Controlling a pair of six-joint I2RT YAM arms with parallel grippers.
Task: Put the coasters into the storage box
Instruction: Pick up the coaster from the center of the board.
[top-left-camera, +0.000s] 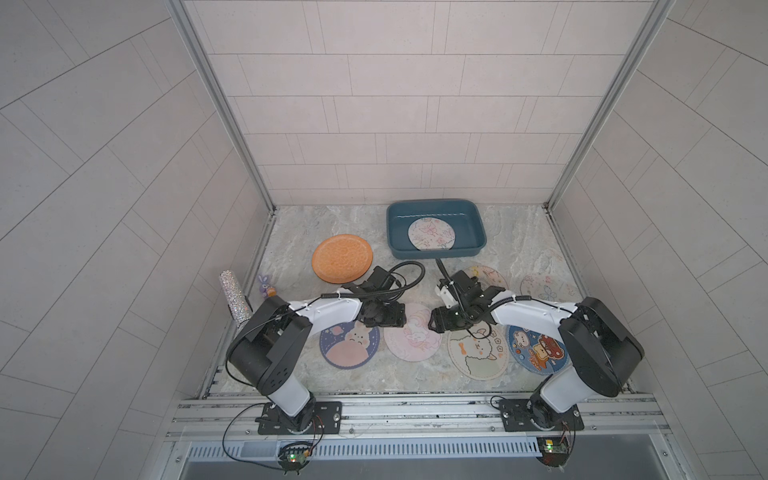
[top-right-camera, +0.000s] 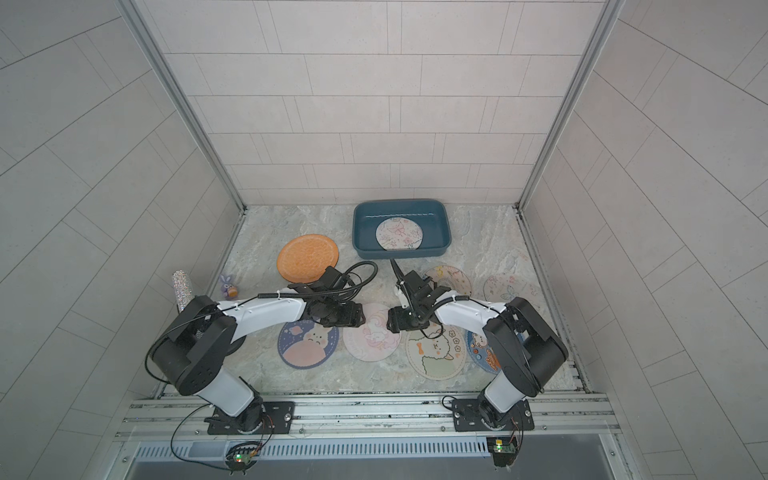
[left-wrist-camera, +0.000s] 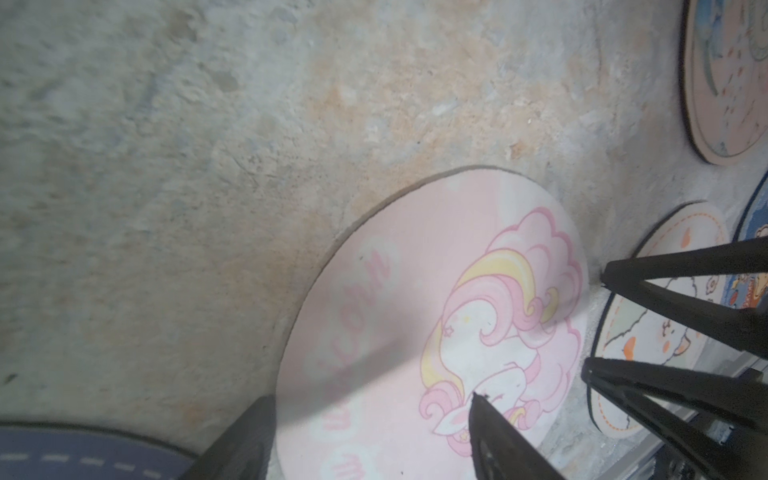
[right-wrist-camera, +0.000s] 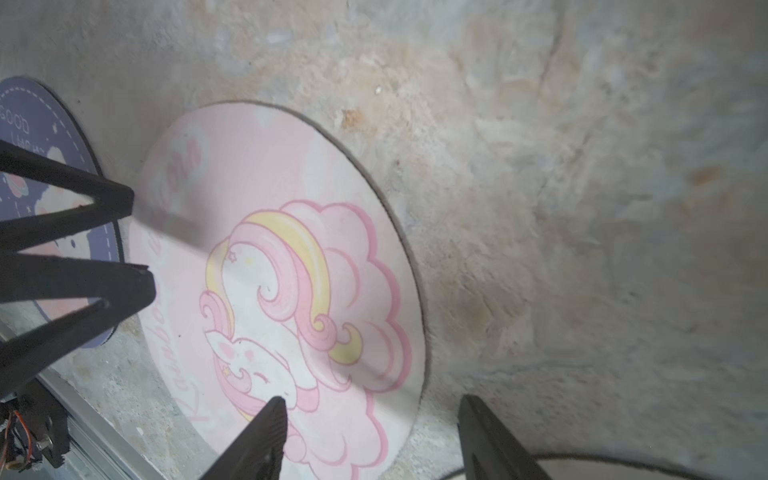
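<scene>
A pink unicorn coaster (top-left-camera: 412, 338) lies flat between both grippers. My left gripper (left-wrist-camera: 370, 415) is open, one finger over the print and the other off the coaster's rim. My right gripper (right-wrist-camera: 374, 411) is also open and straddles the opposite rim of the same coaster (right-wrist-camera: 282, 266). The teal storage box (top-left-camera: 397, 237) stands at the back with one pale coaster (top-left-camera: 431, 233) inside. An orange coaster (top-left-camera: 343, 258), a navy bunny one (top-left-camera: 350, 345), an alpaca one (top-left-camera: 478, 353), a blue one (top-left-camera: 538, 349) and two pale ones (top-left-camera: 488, 274) (top-left-camera: 544, 286) lie on the floor.
A purple bunny figurine (top-left-camera: 266, 286) and a glittery cylinder (top-left-camera: 235, 301) stand by the left wall. A metal rail (top-left-camera: 415, 401) runs along the front edge. Tiled walls close in the back and both sides.
</scene>
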